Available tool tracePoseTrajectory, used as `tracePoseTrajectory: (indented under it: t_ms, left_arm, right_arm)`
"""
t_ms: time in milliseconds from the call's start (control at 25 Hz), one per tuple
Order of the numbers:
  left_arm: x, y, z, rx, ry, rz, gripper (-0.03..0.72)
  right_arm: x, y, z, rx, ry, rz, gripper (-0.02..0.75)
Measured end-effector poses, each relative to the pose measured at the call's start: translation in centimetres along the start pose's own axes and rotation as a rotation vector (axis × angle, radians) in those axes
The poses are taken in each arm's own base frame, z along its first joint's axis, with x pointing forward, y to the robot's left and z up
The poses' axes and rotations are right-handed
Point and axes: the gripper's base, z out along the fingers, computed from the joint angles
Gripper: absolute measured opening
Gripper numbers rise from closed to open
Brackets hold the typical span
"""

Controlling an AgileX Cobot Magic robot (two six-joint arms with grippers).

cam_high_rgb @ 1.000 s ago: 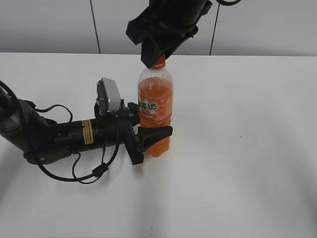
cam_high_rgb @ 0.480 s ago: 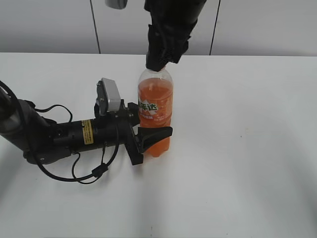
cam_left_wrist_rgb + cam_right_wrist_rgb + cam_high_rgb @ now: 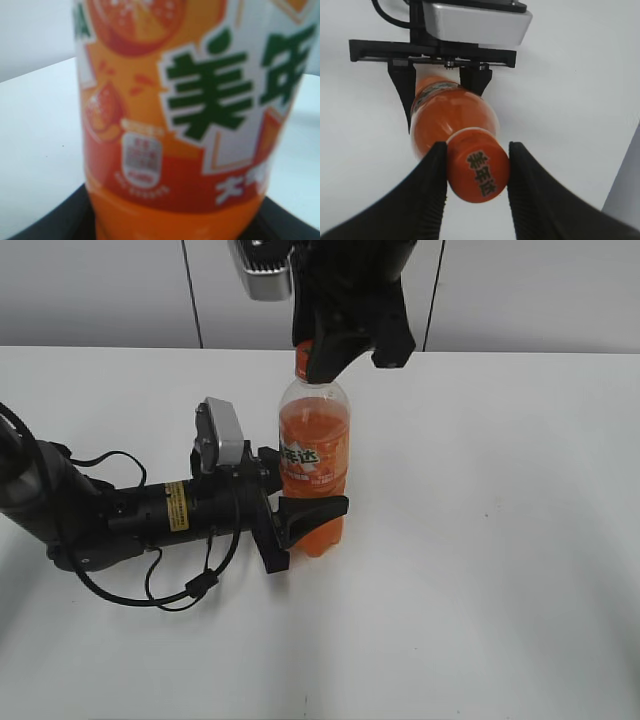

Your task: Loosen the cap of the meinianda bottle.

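Observation:
The meinianda bottle [image 3: 313,455] stands upright on the white table, full of orange drink; its label fills the left wrist view [image 3: 180,125]. My left gripper [image 3: 300,498] lies low on the table and is shut on the bottle's lower body; its dark jaws show at the bottom corners of the left wrist view [image 3: 175,227]. My right gripper [image 3: 312,362] comes down from above and is shut on the orange cap [image 3: 301,356]. In the right wrist view both ribbed fingers [image 3: 477,182] press the cap's sides [image 3: 478,170], with the bottle [image 3: 450,117] and the left gripper [image 3: 437,75] below.
The white table [image 3: 500,540] stretches to the right and front of the bottle. The left arm and its cables [image 3: 120,515] lie along the table at the left. A grey wall [image 3: 520,290] runs behind.
My right gripper has turned around the cap, and its wrist camera has swung into view at the upper left. The bottle and the left gripper have stayed in place.

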Motion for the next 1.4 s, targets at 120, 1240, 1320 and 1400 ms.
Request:
tracePoseTrajectory:
  t_ms: [120, 1240, 1320, 1400]
  left_arm:
    - [0.0, 0.0, 0.0, 0.0, 0.0, 0.0, 0.395]
    - [0.01, 0.02, -0.04, 0.002, 0.0, 0.0, 0.395]
    - [0.01, 0.02, -0.04, 0.002, 0.0, -0.001, 0.395]
    - [0.01, 0.02, -0.04, 0.002, 0.0, -0.001, 0.395]
  right_arm:
    - [0.0, 0.0, 0.0, 0.0, 0.0, -0.108, 0.274]
    - [-0.16, -0.04, 0.14, 0.001, -0.018, -0.153, 0.388]
    - [-0.16, -0.04, 0.12, 0.001, -0.019, -0.125, 0.414]
    - [-0.16, -0.04, 0.12, 0.001, -0.019, -0.093, 0.449]
